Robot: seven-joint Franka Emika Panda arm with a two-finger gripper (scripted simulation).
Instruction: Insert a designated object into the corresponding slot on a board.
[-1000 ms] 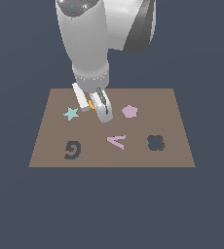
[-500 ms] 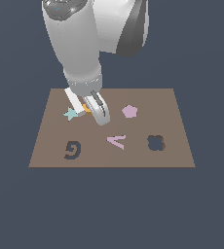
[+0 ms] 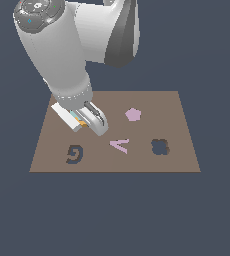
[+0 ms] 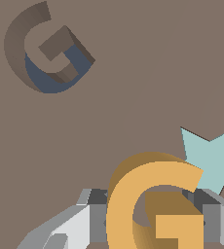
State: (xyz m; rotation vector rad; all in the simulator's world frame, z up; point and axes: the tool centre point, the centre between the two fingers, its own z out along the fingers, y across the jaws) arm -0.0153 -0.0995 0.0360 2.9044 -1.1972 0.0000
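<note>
Orange G-shaped piece sits clamped in the gripper, lifted over the brown board near its left side, beside the teal star. Nearer lies the dark G-shaped slot, unfilled.

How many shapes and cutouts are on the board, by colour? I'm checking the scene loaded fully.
Orange G-shaped piece, in the gripper: 1
Teal star: 1
Pink pieces, pentagon and chevron: 2
Dark cutouts, G-shaped slot and four-lobed cutout: 2
Total on the board: 6
</note>
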